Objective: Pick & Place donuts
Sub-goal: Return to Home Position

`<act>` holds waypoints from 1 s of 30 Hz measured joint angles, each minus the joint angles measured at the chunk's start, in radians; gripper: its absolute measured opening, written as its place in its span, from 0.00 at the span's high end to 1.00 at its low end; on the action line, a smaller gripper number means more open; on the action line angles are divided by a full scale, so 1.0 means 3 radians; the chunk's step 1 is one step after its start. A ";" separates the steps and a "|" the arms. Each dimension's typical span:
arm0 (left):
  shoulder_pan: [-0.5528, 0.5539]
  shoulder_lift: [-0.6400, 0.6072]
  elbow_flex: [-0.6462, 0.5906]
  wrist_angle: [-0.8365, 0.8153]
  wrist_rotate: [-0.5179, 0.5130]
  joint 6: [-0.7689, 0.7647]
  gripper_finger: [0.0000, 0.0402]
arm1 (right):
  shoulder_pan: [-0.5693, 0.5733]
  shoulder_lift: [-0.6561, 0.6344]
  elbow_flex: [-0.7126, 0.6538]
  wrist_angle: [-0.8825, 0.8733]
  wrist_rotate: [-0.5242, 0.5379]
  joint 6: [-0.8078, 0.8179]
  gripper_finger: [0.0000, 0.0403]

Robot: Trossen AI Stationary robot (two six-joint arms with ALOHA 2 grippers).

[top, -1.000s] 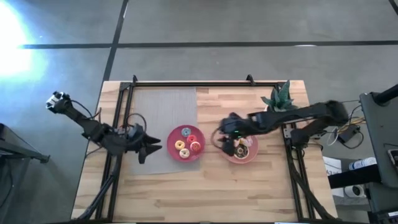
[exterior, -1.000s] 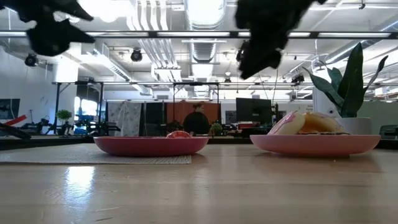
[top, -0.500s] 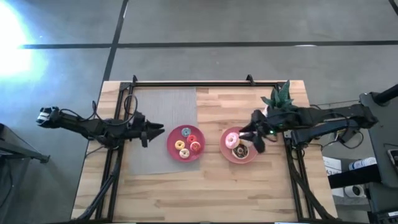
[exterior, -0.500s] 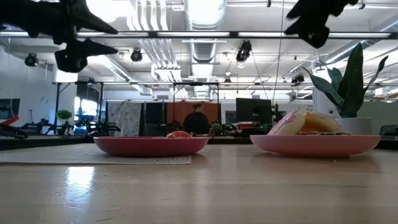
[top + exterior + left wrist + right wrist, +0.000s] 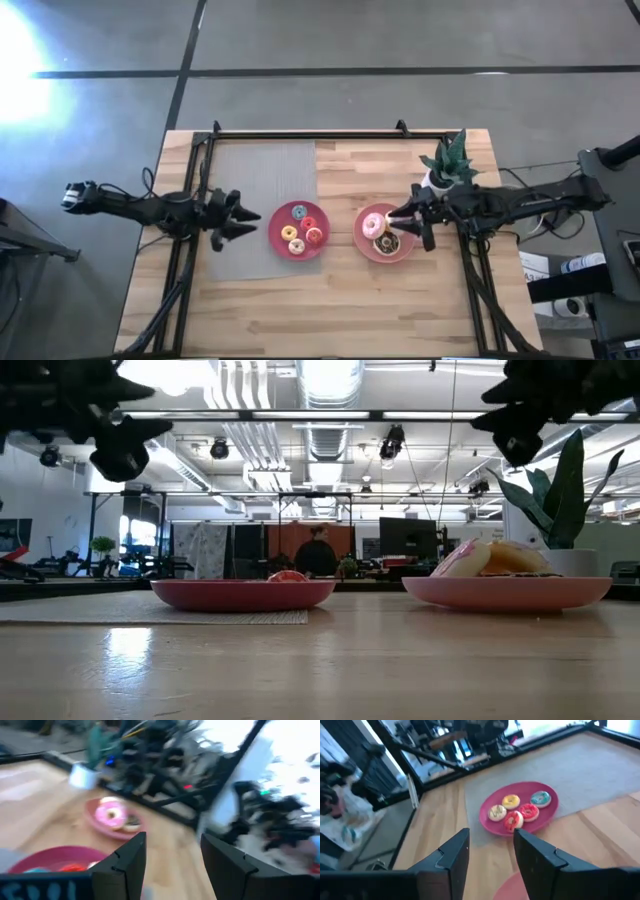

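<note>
Both grippers hang open above the table and hold nothing. My left gripper (image 5: 248,218) (image 5: 172,855) hovers over the grey mat, left of the red plate (image 5: 276,238), with its fingers pointing at the plate. The red plate carries tiny donuts: blue (image 5: 540,798), yellow (image 5: 510,800), cream (image 5: 497,812) and two reddish ones (image 5: 529,812). My right gripper (image 5: 395,222) (image 5: 492,847) is above the right part of the pink plate (image 5: 368,248), pointing left. A pink-frosted donut (image 5: 373,224) and a dark brown donut (image 5: 390,243) lie on that plate.
A grey mat (image 5: 262,175) covers the table's far left part, with the red plate's left side on it. A potted plant (image 5: 450,160) stands at the far right, close to my right arm. Bare wood (image 5: 330,310) stretches along the near side. A black frame rims the table.
My right gripper has drawn back from over the pink plate's left side toward the table's right edge, and the pink-frosted donut now shows on that plate. My left gripper has shifted a little toward the far edge and now lies level, pointing at the red plate.
</note>
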 joint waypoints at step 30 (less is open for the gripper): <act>0.0318 -0.0416 -0.0426 0.0172 -0.0356 -0.0201 0.59 | -0.0008 -0.0024 -0.1281 0.0454 0.0114 0.0008 0.65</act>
